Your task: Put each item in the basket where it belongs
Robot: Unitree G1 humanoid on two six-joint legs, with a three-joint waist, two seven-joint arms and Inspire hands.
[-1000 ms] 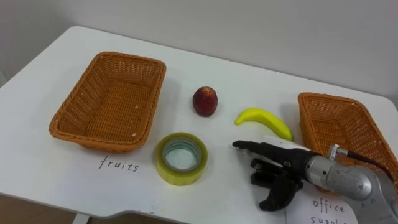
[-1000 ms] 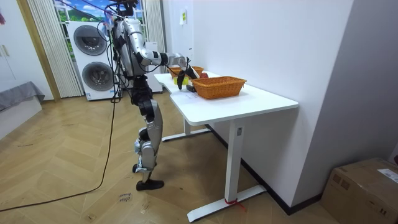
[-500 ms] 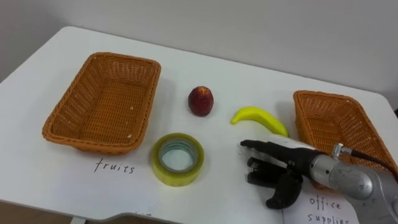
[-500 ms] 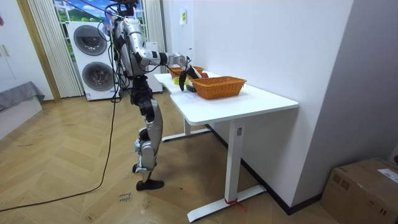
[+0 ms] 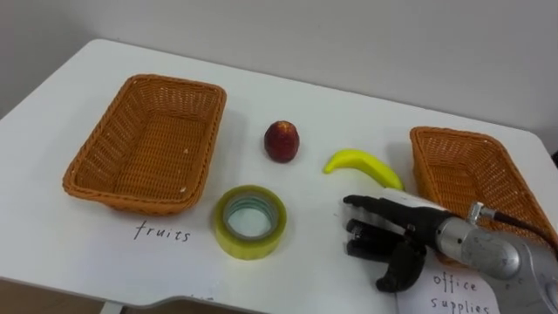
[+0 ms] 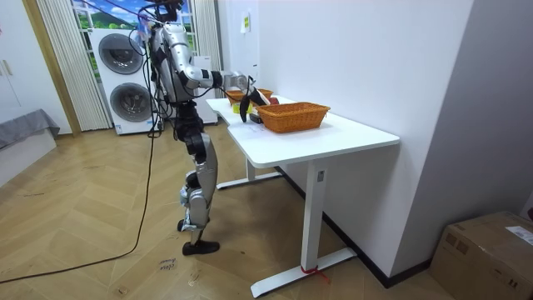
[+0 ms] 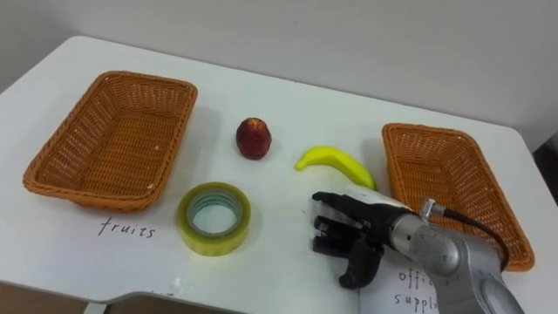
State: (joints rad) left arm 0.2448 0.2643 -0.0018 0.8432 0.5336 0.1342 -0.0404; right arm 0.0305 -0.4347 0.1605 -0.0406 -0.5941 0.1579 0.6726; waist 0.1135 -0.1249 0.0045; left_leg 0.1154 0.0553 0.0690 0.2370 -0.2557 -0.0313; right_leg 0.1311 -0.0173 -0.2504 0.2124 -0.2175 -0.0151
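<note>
A yellow roll of tape [image 5: 251, 221] lies flat on the white table, in front of the fruit basket. A red apple [image 5: 282, 140] and a yellow banana [image 5: 363, 166] rest between the two baskets. The wicker fruit basket [image 5: 98, 159] at the left holds nothing, and so does the wicker office-supplies basket [image 5: 427, 167] at the right. My right hand [image 5: 391, 236] hovers just in front of the banana, fingers straight and pointing left, thumb hanging down, holding nothing. In the room view my right hand [image 6: 244, 93] reaches over the table.
Handwritten labels [image 5: 163, 233] mark the basket places; a paper label [image 5: 453, 288] lies under my right wrist. The table's front edge [image 5: 174, 295] runs close below the tape. I stand at the table's long left side in the room view, a washing machine [image 6: 123, 73] behind me.
My right hand has drifted a little to the right and nearer the front edge. The head camera shifted slightly. Tape, apple and banana have stayed put.
</note>
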